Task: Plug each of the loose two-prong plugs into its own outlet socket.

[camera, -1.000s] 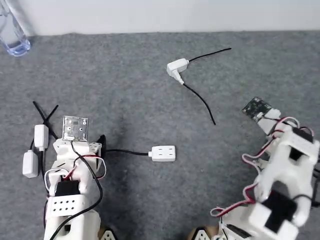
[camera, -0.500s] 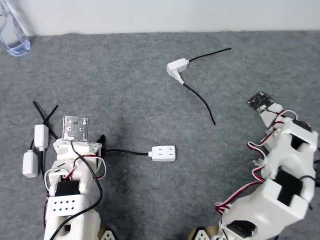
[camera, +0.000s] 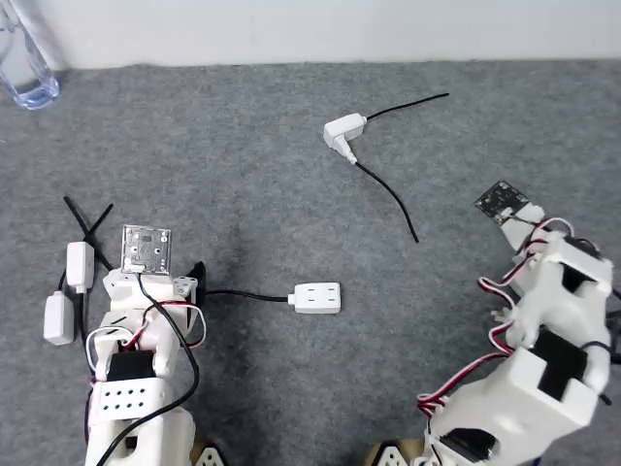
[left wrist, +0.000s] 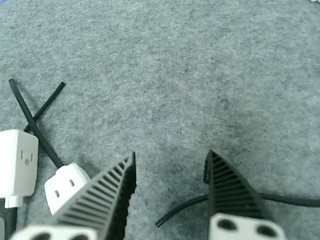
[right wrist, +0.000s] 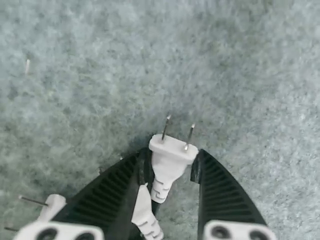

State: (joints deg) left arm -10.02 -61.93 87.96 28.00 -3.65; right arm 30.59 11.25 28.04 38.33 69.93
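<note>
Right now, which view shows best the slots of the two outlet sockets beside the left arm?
The left wrist view: both outlet sockets face it, slots visible. The high view gives them as plain white blocks; the right wrist view faces the two-prong plug in the right gripper.

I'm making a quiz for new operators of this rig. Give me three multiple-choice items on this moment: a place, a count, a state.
1. Where does the white outlet socket with the black cable lie? A. Flat on the grey mat. B. Stacked on another socket. C. Hanging off the table's edge.
2. How many prongs show on the plug in the right gripper? A. One. B. Two. C. Three.
3. How is the left gripper? A. Shut on a cable. B. Shut on a socket. C. Open, holding nothing.
Key: 1 A, it lies flat on the mat in the high view; 2 B, two prongs stick out of its head; 3 C, its fingers stand apart, gripping nothing.
</note>
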